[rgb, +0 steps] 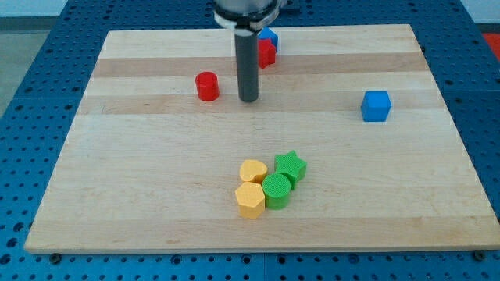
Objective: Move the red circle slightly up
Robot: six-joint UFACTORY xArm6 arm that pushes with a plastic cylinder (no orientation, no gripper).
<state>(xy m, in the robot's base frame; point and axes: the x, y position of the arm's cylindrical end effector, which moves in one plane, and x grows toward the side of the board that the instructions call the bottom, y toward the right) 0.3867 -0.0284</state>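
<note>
The red circle block (207, 86) stands on the wooden board (156, 187) in the upper left part of the view. My tip (248, 100) rests on the board just to the right of the red circle, a small gap apart and a little lower. The dark rod rises straight up from it to the view's top edge.
Behind the rod near the top edge sit a red block (267, 53) and a blue block (270, 37), partly hidden. A blue cube (376, 106) stands at the right. A yellow heart (253, 170), yellow hexagon (250, 200), green circle (276, 190) and green star (291, 165) cluster low centre.
</note>
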